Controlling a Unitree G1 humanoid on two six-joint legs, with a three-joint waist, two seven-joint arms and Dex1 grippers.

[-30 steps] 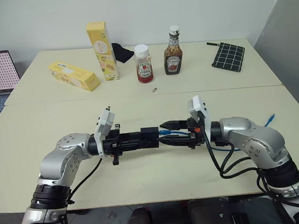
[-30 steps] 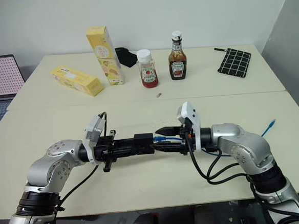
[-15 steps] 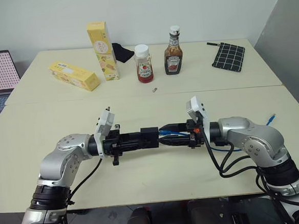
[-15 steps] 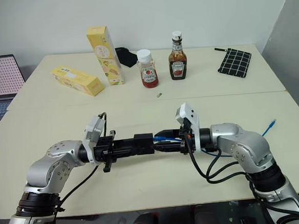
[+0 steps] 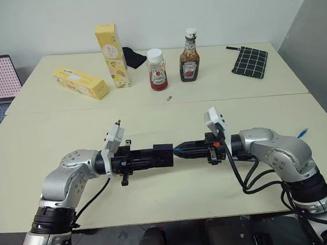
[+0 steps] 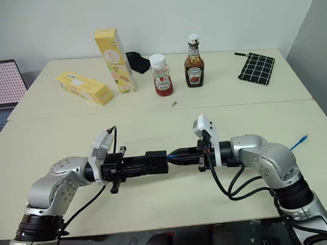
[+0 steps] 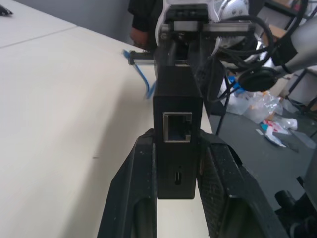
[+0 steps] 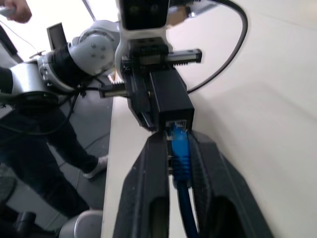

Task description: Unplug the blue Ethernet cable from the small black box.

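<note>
Above the near half of the surface (image 5: 52, 130), the left gripper (image 5: 164, 155) is clamped tight on the small black box (image 5: 163, 154), held clear of the tabletop. Facing it, the right gripper (image 5: 179, 151) has its fingers pressed together around the plug of the blue Ethernet cable (image 8: 179, 151), which sits in the box's socket.

The head views show the two grippers meeting tip to tip, with only a sliver of blue between them and the cable's free end (image 6: 301, 141) lying near the right edge. The right wrist view shows the plug seated in the port between the black fingers (image 8: 148, 198), and a person's legs beside the surface. The left wrist view shows the box's opposite face, with an empty socket and a small slot below it, the blue cord (image 7: 142, 79) trailing beyond.

Along the far edge stand two yellow cartons (image 5: 111, 54), a ketchup bottle (image 5: 157, 69), a brown sauce bottle (image 5: 189, 56) and a gridded black pouch (image 5: 249, 61).
</note>
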